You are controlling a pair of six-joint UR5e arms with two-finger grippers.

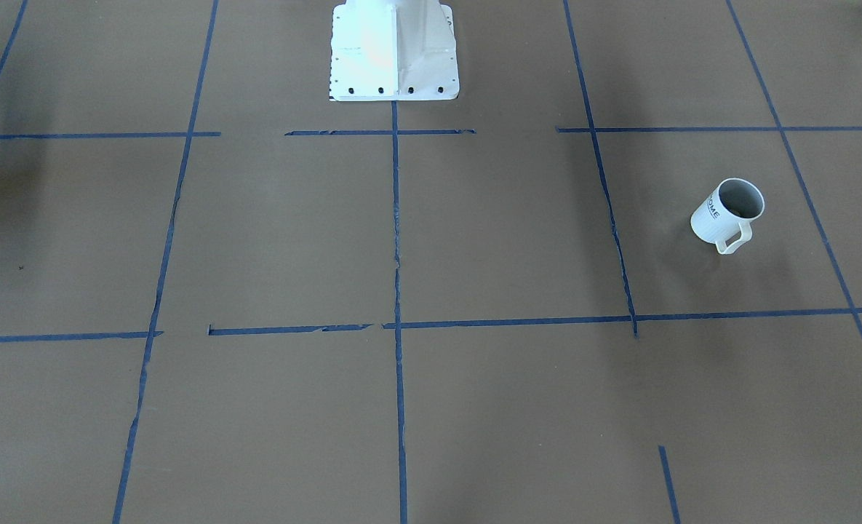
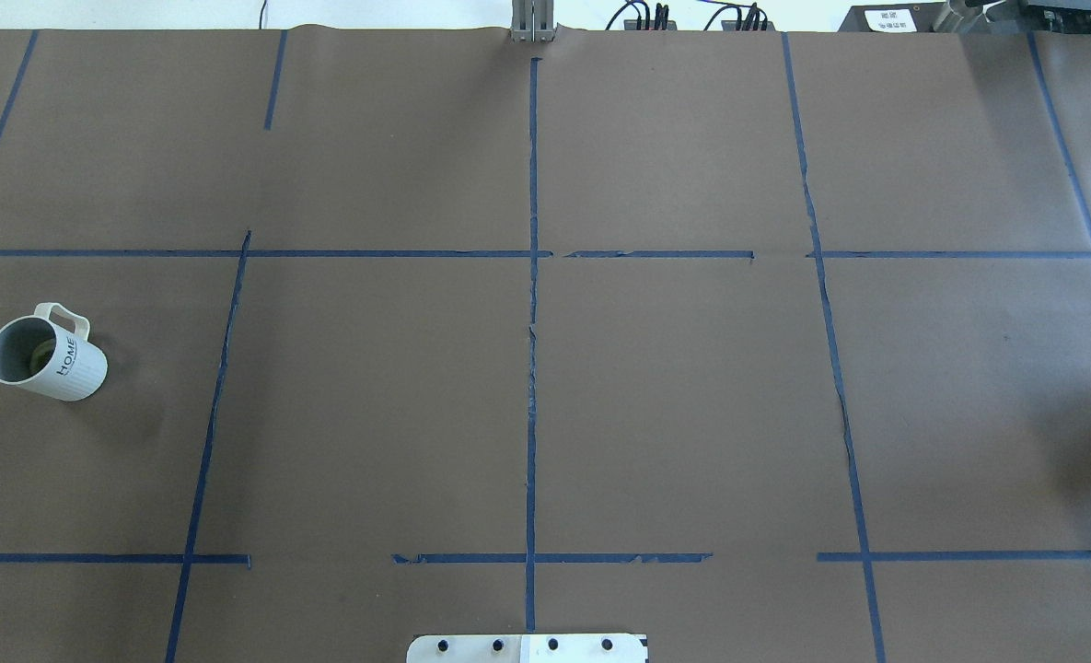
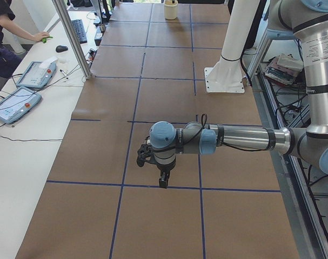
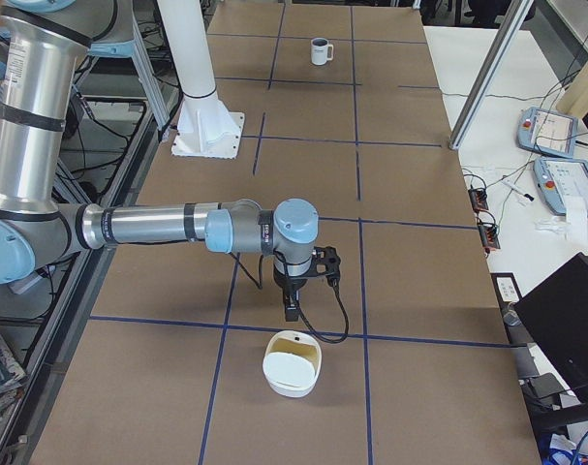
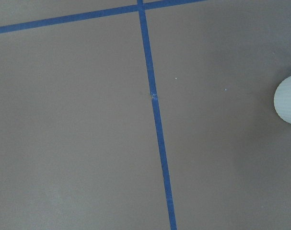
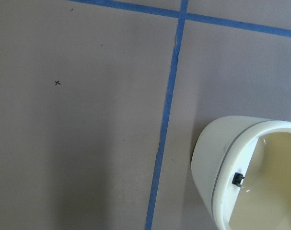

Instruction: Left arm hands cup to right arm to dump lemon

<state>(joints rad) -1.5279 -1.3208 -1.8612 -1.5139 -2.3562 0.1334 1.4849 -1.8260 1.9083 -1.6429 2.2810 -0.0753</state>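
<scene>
The cup (image 2: 48, 359), a white ribbed mug with "HOME" lettering, stands upright on the brown table at my far left, handle toward the far side. It shows again as the cup (image 1: 727, 214) and the cup (image 4: 320, 50), and its ribbed side is at the left wrist view's right edge as the cup (image 5: 288, 99). A dim yellowish shape, perhaps the lemon (image 2: 41, 353), lies inside. My left gripper (image 3: 162, 182) hangs fingers-down over the table; the cup shows in that view. My right gripper (image 4: 291, 312) hangs just behind a cream bowl (image 4: 294, 363). I cannot tell either gripper's state.
The cream bowl (image 6: 250, 177) sits at my far right, open side up. The white robot pedestal (image 1: 394, 51) stands at the table's middle rear. Blue tape lines (image 2: 532, 368) grid the table. A person (image 3: 4, 32) sits at a side table with teach pendants (image 3: 15, 102).
</scene>
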